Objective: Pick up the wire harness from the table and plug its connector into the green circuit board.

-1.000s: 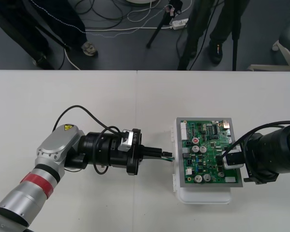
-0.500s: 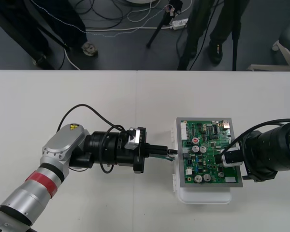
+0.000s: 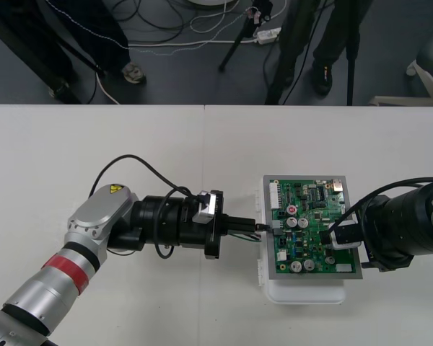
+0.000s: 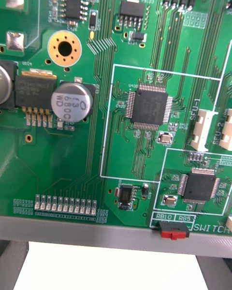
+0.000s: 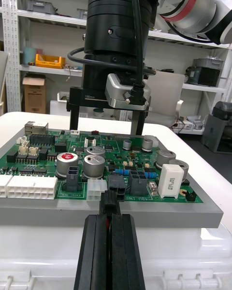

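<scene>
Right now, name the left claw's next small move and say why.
Probably a short straight push toward the green circuit board: the left claw, shut on the black plug, holds it lined up at a black header on the board's edge, not visibly seated.

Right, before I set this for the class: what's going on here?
The left gripper is shut on the plug and holds it at a socket on the left edge of the board. Whether the plug is fully in can't be told. The right gripper stands open just beyond the board's right edge.
</scene>
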Controlling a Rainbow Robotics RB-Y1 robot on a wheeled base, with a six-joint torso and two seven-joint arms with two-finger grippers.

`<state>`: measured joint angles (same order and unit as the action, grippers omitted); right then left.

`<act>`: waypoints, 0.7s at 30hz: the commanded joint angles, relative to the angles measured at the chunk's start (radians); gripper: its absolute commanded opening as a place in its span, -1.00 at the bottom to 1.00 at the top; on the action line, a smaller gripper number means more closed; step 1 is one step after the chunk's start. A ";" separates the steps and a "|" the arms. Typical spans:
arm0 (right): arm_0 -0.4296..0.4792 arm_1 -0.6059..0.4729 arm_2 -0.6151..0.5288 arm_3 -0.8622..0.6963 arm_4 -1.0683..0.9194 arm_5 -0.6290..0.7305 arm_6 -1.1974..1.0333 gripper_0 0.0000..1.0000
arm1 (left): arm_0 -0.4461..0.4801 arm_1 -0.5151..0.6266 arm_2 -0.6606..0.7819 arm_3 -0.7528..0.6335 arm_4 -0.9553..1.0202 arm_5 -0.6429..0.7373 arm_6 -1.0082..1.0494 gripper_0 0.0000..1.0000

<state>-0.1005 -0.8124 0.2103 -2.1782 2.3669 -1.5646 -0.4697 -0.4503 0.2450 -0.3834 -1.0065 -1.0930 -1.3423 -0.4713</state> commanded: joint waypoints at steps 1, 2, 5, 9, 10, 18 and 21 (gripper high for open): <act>-0.027 -0.016 0.015 -0.008 -0.009 -0.006 -0.047 1.00 | -0.042 -0.030 -0.031 -0.009 0.018 0.026 -0.015 -1.00; -0.027 -0.016 0.015 -0.008 -0.009 -0.006 -0.047 1.00 | -0.042 -0.032 -0.032 -0.009 0.018 0.028 -0.015 -1.00; -0.027 -0.016 0.015 -0.008 -0.009 -0.006 -0.049 1.00 | -0.042 -0.030 -0.035 -0.009 0.018 0.026 -0.017 -1.00; -0.027 -0.016 0.015 -0.008 -0.009 -0.006 -0.047 1.00 | -0.042 -0.030 -0.038 -0.009 0.018 0.026 -0.017 -1.00; -0.027 -0.016 0.015 -0.008 -0.009 -0.006 -0.047 1.00 | -0.042 -0.030 -0.040 -0.009 0.018 0.026 -0.017 -1.00; -0.027 -0.016 0.015 -0.008 -0.011 -0.006 -0.047 1.00 | -0.042 -0.030 -0.046 -0.009 0.016 0.026 -0.013 -1.00; -0.027 -0.016 0.015 -0.008 -0.011 -0.006 -0.047 1.00 | -0.042 -0.030 -0.049 -0.009 0.016 0.028 -0.013 -1.00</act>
<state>-0.1006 -0.8124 0.2103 -2.1781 2.3669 -1.5646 -0.4697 -0.4511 0.2446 -0.4075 -1.0064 -1.0915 -1.3419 -0.4713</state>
